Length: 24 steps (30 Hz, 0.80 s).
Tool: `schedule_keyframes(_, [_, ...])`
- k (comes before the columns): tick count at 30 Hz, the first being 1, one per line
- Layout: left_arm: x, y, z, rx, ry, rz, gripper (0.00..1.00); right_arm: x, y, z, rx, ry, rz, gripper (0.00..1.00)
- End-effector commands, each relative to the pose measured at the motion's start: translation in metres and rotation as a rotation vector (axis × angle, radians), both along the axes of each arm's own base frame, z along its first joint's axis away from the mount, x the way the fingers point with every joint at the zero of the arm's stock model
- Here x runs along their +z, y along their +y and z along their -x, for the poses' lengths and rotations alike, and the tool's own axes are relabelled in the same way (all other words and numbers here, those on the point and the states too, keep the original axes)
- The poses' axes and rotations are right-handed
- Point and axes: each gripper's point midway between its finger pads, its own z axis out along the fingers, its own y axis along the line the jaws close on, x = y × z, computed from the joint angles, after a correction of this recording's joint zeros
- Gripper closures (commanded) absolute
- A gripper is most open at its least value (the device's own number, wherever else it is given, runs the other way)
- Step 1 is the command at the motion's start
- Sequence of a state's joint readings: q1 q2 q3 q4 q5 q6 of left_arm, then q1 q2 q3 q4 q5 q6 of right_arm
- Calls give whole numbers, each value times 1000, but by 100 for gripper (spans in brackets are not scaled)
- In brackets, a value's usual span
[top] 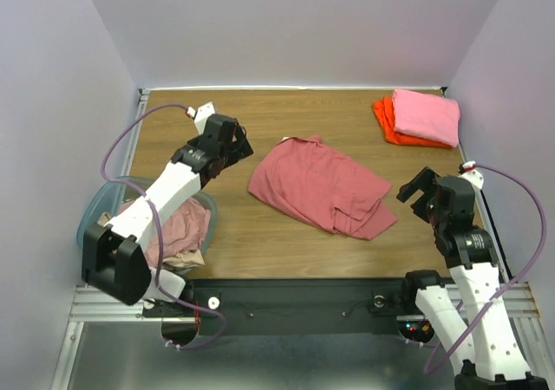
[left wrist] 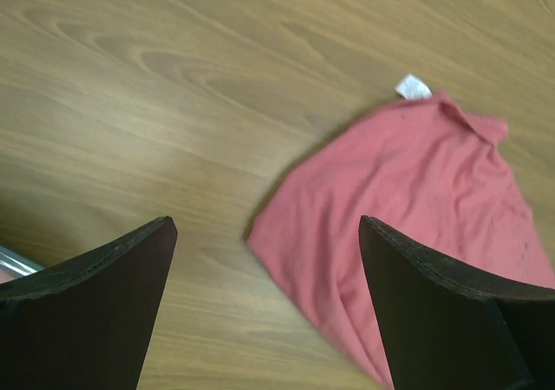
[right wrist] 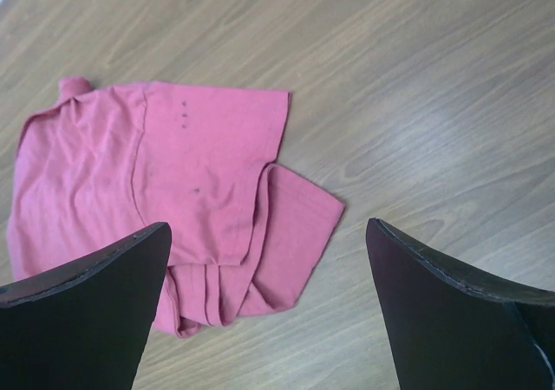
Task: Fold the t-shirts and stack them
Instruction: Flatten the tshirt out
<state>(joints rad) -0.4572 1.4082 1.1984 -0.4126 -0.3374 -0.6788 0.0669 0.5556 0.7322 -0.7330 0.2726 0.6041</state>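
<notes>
A large salmon-red t-shirt (top: 323, 187) lies crumpled and partly folded over itself on the wooden table's middle; it shows in the left wrist view (left wrist: 416, 199) and the right wrist view (right wrist: 173, 182). A folded bright pink t-shirt (top: 427, 114) rests on a folded orange one (top: 384, 117) at the back right. My left gripper (top: 236, 143) is open and empty, just left of the salmon shirt's far corner. My right gripper (top: 418, 191) is open and empty, just right of the shirt's near right corner. Pale pink (top: 178, 230) and beige (top: 182, 258) shirts lie in the basket.
A translucent blue-green basket (top: 95, 208) sits at the table's left edge, under the left arm. White walls close in the back and sides. A black rail (top: 303, 299) runs along the near edge.
</notes>
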Motion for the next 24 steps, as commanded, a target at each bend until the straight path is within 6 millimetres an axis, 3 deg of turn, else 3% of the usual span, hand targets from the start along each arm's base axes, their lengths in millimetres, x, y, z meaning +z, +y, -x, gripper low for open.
schedule_keyframes(1, [36, -30, 10, -121, -166, 147, 1, -12, 8, -12, 10, 24, -41, 0])
schedule_keyframes(5, [33, -40, -6, -191, -192, 92, 1, -33, 19, -30, 54, 63, -73, 0])
schedule_keyframes(8, [42, -81, -34, -445, -239, 24, 2, -46, 19, -44, 34, 96, -81, 0])
schedule_keyframes(9, [62, -99, -43, -528, -278, 39, 1, -58, 18, -48, 16, 140, -83, 0])
schedule_keyframes(10, [35, -110, -57, -597, -232, -25, 2, -60, 16, -54, 3, 146, -82, 0])
schedule_keyframes(11, [30, -120, -65, -643, -225, -44, 1, -63, 13, -58, -15, 156, -71, 1])
schedule_keyframes(12, [48, -134, -77, -701, -268, -58, 2, -66, 11, -62, -29, 160, -68, 1])
schedule_keyframes(13, [17, -149, -89, -745, -215, -98, 2, -75, 10, -67, -40, 193, -63, 1])
schedule_keyframes(14, [32, -158, -104, -788, -260, -168, 2, -72, 10, -74, -48, 181, -65, 2])
schedule_keyframes(15, [28, -166, -112, -808, -258, -204, 2, -74, 10, -78, -50, 187, -67, 3])
schedule_keyframes(16, [-4, -184, -118, -870, -220, -268, 2, -79, 11, -84, -46, 200, -65, 3])
schedule_keyframes(17, [-7, -193, -123, -896, -222, -294, 2, -81, 11, -87, -46, 206, -65, 4])
schedule_keyframes(18, [11, -203, -133, -902, -256, -310, 2, -79, 9, -92, -56, 202, -62, 4])
schedule_keyframes(19, [-18, -212, -140, -919, -209, -331, 2, -85, 9, -95, -59, 223, -57, 4])
schedule_keyframes(24, [-30, -237, -166, -982, -239, -348, 3, -97, 10, -109, -58, 255, -69, 4])
